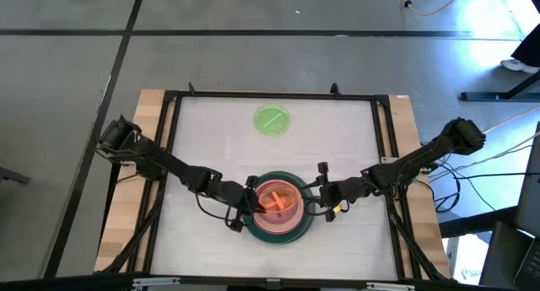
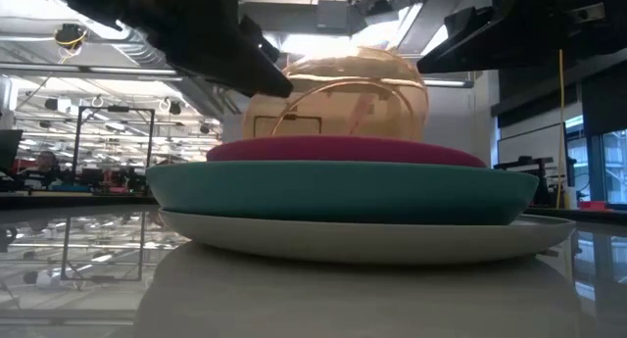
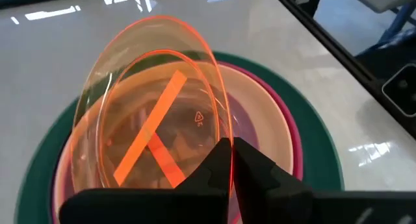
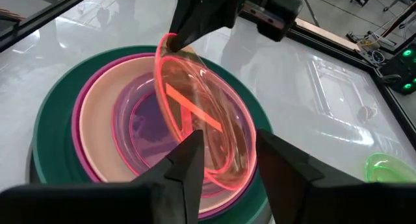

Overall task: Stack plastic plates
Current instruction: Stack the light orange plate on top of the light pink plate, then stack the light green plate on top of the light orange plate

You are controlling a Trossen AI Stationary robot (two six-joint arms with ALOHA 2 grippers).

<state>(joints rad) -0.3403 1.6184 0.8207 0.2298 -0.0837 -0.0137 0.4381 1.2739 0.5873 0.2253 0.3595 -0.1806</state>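
Closest to my low camera is the grey plate (image 2: 372,240), flat on the surface (image 1: 211,156) at the bottom of the stack, with the dark green plate (image 2: 343,193) nested on it and the magenta plate (image 2: 343,150) on that. From the right wrist I can see a peach plate (image 4: 104,120) inside the magenta one and a pink plate (image 4: 140,130) seated inside the peach; whether anything sits hidden between those layers I cannot tell. The orange plate (image 4: 201,120) is the one in hand: it stands tilted over the middle of the stack, its lower edge down in the pink plate, and my left claw (image 3: 229,160) is clamped on its rim. My right claw (image 4: 227,152) hovers just beside the same plate with its fingers apart, gripping nothing. So I judge the job mostly done: the large and medium plates are in, and the orange one only needs laying flat. The one plate I can see left out is the small green plate (image 1: 272,120), lying alone well apart toward the far edge of the surface.
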